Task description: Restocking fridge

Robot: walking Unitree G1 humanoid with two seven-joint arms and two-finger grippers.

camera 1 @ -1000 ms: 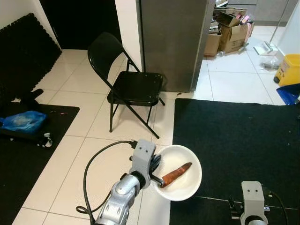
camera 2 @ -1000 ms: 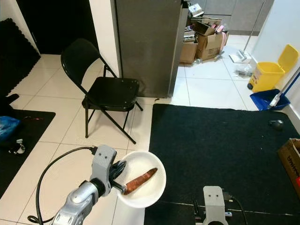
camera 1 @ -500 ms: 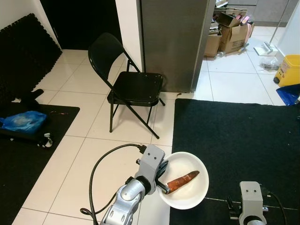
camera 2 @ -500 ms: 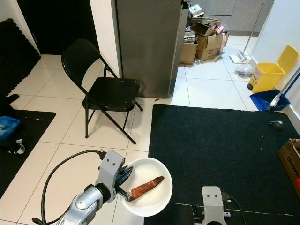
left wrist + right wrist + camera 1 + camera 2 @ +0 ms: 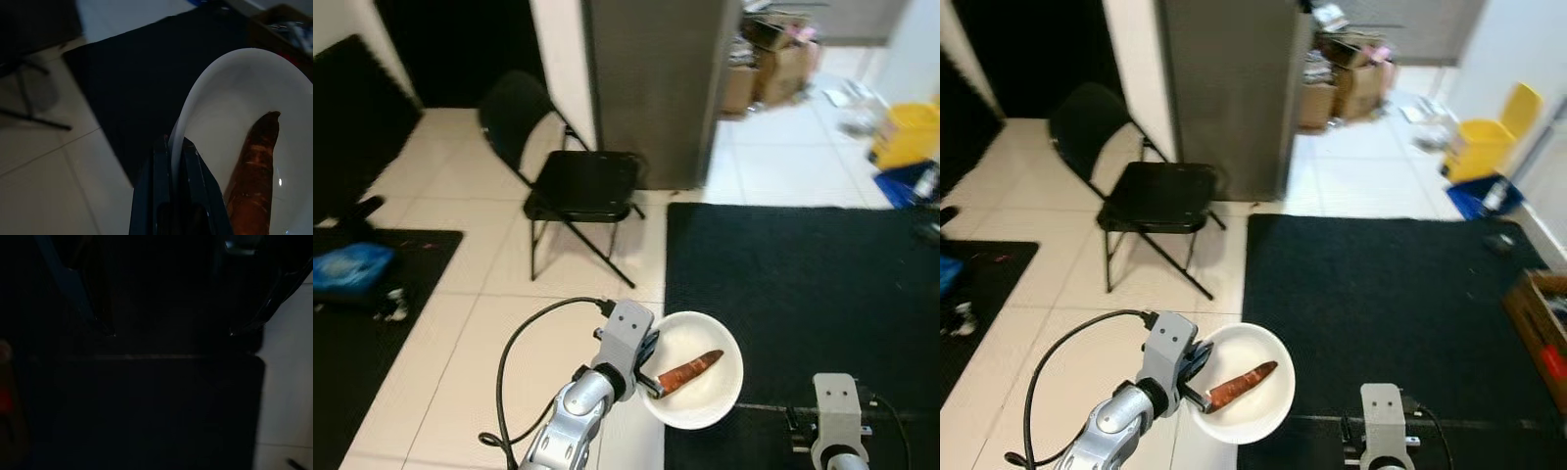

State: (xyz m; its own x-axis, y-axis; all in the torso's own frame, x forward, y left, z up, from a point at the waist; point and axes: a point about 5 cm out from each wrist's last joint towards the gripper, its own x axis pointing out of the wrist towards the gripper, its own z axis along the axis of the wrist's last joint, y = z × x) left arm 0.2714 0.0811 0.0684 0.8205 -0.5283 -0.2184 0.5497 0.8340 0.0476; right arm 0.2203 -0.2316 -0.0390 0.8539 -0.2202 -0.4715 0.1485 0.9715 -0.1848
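My left gripper [image 5: 649, 367] is shut on the rim of a white bowl [image 5: 715, 403], held level above the floor at the edge of the black rug. An orange-brown carrot-like vegetable [image 5: 690, 369] lies inside the bowl. In the left wrist view the two black fingers [image 5: 159, 171] pinch the bowl's rim [image 5: 188, 115], with the vegetable [image 5: 252, 171] resting beside them. The grey fridge [image 5: 656, 88] stands ahead, door closed. My right arm [image 5: 837, 426] hangs low at the bottom right; its wrist view is very dark.
A black folding chair [image 5: 563, 181] stands before the fridge, to its left. A black rug [image 5: 803, 284] covers the floor on the right. Cardboard boxes [image 5: 1347, 78] and a yellow bin [image 5: 1489, 147] sit beyond. A blue bag [image 5: 347, 266] lies at far left.
The whole picture has shifted and blurred, so the camera has moved. My left gripper keeps its hold on the bowl, which stays at about the same spot.
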